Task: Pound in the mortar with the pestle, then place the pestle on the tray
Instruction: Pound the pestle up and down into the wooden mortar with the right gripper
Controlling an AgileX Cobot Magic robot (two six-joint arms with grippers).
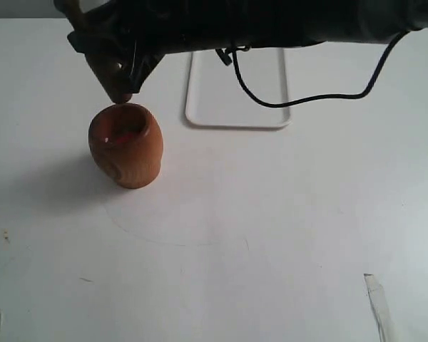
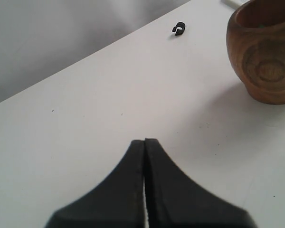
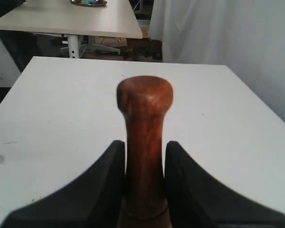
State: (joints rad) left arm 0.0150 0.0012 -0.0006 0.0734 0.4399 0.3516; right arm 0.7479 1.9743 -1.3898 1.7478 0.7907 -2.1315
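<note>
The orange-brown mortar (image 1: 126, 146) stands on the white table, left of centre, with reddish bits inside. My right gripper (image 1: 113, 68) reaches across from the right and hangs just above the mortar's far rim. It is shut on the dark brown pestle (image 3: 145, 114), whose knob end sticks out past the fingers. The pestle's tip (image 1: 121, 97) shows in the exterior view, right above the mortar's mouth. The white tray (image 1: 237, 96) lies behind, to the right of the mortar, partly hidden by the arm. My left gripper (image 2: 145, 142) is shut on nothing, low over the table, with the mortar (image 2: 266, 59) a short way off.
A black cable (image 1: 307, 98) droops from the right arm over the tray's corner. A small black clip (image 2: 179, 29) lies on the table beyond the mortar. A strip of tape (image 1: 378, 306) lies at the front right. Another table (image 3: 66, 16) stands past the table's far edge.
</note>
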